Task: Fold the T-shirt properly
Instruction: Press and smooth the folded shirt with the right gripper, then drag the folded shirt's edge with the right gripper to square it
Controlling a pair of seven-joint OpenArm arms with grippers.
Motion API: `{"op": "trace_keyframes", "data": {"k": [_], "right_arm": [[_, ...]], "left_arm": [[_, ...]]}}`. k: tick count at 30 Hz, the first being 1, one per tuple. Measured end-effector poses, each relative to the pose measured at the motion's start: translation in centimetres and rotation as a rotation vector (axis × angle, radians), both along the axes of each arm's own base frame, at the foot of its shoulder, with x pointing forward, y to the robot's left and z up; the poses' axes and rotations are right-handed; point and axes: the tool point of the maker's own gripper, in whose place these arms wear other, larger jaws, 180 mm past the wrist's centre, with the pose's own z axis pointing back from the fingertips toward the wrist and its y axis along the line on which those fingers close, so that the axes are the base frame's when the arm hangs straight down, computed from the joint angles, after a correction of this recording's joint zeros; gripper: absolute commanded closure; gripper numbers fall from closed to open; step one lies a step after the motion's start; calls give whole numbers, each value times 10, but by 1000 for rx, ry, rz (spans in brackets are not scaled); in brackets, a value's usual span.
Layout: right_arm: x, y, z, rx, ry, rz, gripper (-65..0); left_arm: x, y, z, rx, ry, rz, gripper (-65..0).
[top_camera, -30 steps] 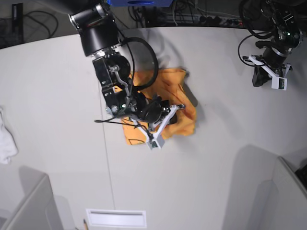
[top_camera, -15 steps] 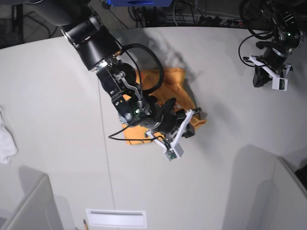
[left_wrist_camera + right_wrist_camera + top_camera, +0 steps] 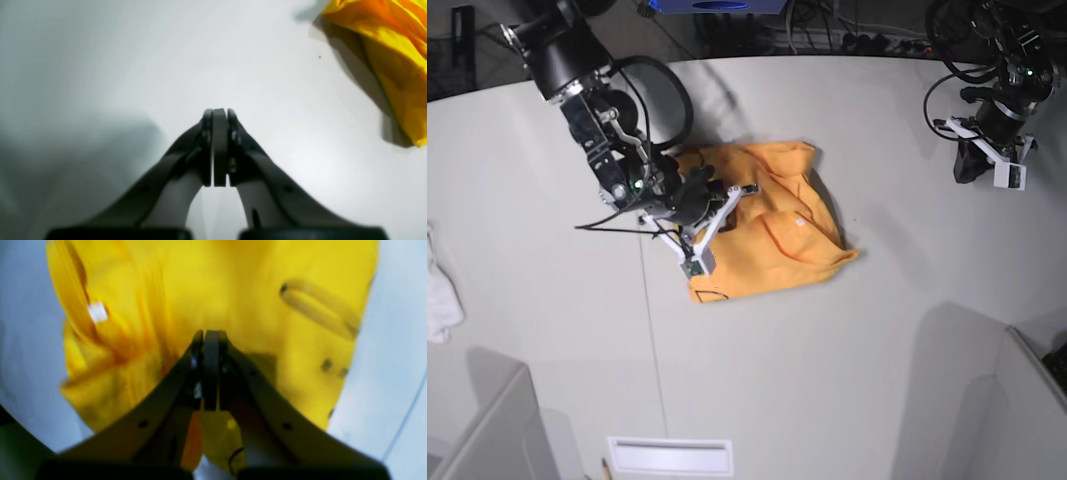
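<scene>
The orange-yellow T-shirt [image 3: 772,235] lies crumpled on the white table [image 3: 877,330], with one corner pointing right. My right gripper [image 3: 732,205] is over the shirt's left part. In the right wrist view its fingers [image 3: 206,340] are pressed together and the yellow cloth [image 3: 267,323] fills the frame beyond them. I cannot see any cloth pinched between the tips. A small white tag [image 3: 97,311] shows on the shirt. My left gripper [image 3: 967,150] is at the far right back, shut and empty [image 3: 218,115] over bare table. An edge of the shirt [image 3: 387,50] shows at the top right of the left wrist view.
A small white cloth [image 3: 439,295] lies at the left edge. A white slotted plate [image 3: 669,455] sits at the front edge. Grey panels stand at the front left [image 3: 487,430] and front right [image 3: 1017,400]. Cables [image 3: 827,30] run behind the table.
My right arm swung right with the shirt, then back left over its left part. The shirt is now more spread, with a corner pulled out to the right. The left arm has not moved.
</scene>
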Motion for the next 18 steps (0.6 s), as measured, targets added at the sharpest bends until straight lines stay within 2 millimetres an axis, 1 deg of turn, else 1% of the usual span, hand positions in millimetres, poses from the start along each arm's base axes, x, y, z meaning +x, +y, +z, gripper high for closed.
{"op": "trace_keyframes", "data": {"k": [3,5,9,14,16,18], "right_arm": [[-15,11,6,34,-5,19,0],[-25,22,11,55,-12,49,0],[-49,46,7,62,12,135,0],[-88,84,4,82,43,274,0],[-101,92,1,78,55,319,0],[-107,96,0,76,63,344,0]], "left_arm": [[0,0,0,1,2,0,0],[1,0,1,1,-3,0,0],[1,0,1,2,-2,0,0],[1,0,1,1,-3,-1,0],[1,0,1,2,-3,-1,0],[1,0,1,1,-3,0,0]]}}
